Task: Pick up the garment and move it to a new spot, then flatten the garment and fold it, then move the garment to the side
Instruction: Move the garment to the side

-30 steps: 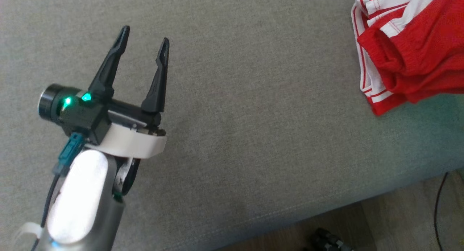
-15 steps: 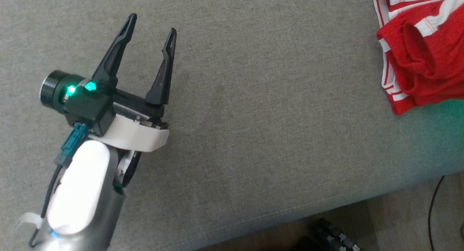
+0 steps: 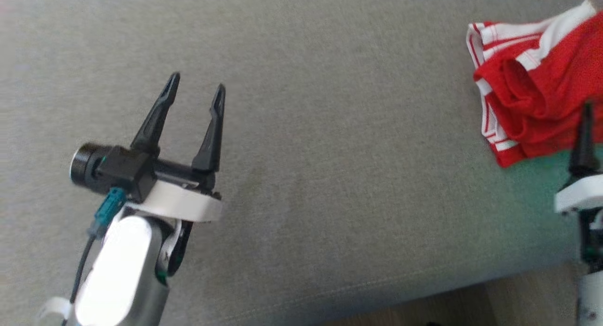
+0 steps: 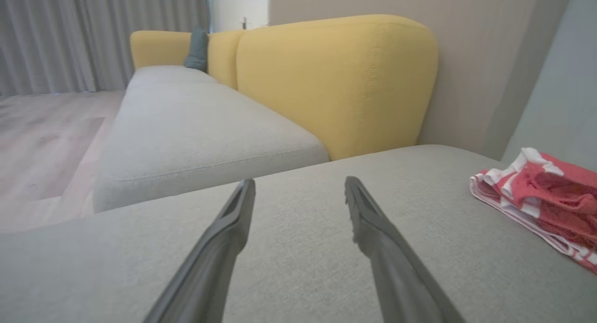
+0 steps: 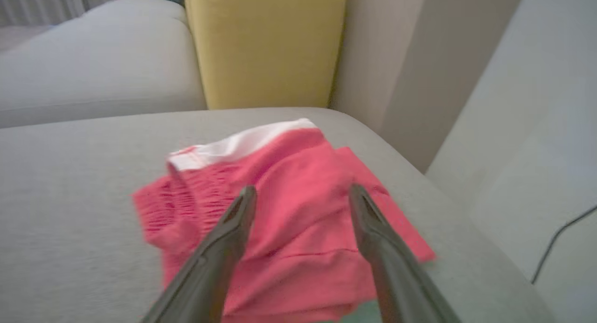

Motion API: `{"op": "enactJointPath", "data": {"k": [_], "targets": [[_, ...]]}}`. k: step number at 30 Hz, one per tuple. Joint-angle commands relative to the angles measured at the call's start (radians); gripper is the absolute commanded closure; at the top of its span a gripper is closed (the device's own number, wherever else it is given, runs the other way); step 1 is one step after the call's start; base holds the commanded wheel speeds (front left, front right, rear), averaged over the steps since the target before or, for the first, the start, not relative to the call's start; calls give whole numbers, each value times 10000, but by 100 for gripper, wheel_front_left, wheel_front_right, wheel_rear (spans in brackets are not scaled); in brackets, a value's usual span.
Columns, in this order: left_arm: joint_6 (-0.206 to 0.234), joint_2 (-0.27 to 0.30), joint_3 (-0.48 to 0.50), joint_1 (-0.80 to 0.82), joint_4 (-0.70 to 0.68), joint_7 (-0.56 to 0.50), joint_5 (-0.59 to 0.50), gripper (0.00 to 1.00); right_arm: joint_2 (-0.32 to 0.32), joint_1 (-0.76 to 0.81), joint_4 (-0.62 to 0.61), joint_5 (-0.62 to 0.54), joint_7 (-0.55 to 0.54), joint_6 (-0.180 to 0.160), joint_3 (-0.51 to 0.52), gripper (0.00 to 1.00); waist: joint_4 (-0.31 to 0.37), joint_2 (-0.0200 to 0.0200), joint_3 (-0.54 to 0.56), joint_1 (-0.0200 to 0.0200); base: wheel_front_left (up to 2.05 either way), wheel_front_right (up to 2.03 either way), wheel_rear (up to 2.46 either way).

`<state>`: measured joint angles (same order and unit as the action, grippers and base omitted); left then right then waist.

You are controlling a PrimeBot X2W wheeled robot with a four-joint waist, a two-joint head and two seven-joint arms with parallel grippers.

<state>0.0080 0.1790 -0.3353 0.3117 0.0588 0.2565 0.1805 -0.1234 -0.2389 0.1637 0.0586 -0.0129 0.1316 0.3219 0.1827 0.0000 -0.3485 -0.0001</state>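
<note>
Currently the garment (image 3: pixel 532 104) is being left rumpled at the right end of the sofa seat (image 3: pixel 330 151); the right gripper (image 5: pixel 302 190) is being held spread, empty, over it, the left gripper (image 3: pixel 198 80) wide and empty, seemingly aside for clearance.

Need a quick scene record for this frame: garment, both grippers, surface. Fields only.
garment: red with white trim, bunched, lying on the seat toward the robot's right
surface: grey sofa seat, yellow backrest behind it
left gripper: jaws open, empty, over bare seat, apart from the garment
right gripper: jaws open, nothing between them, pointed at the garment
grip status: garment not held by either gripper
</note>
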Motion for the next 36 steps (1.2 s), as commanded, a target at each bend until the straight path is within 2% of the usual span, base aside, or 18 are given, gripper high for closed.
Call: {"op": "enactJointPath", "data": {"k": [1, 9, 18, 25, 36], "targets": [[107, 66, 495, 24, -297, 47, 60, 0, 3, 158, -641, -56, 84, -9, -377, 0, -469, 0, 543, 1, 0, 0, 0], [654, 18, 1201, -860, -302, 51, 280, 0, 490, 988, -1899, 125, -101, -9, -1552, 0, -1573, 0, 1301, 1, 0, 0, 0], [853, 127, 1849, -1692, -143, 52, 589, 0, 685, 1139, -2407, 334, -241, -9, -2532, 0, -2492, 0, 1815, 1, 0, 0, 0], [815, 189, 1895, -2072, 66, 51, 663, 0, 717, 1329, -2345, 432, -226, -9, -2775, 0, -2644, 0, 2282, 1, 0, 0, 0], [937, 328, 1811, -2848, 246, -170, 745, 0, 730, 2434, -2506, 943, -286, -9, -2902, 0, -2400, 0, 3270, 1, 0, 0, 0]]}}
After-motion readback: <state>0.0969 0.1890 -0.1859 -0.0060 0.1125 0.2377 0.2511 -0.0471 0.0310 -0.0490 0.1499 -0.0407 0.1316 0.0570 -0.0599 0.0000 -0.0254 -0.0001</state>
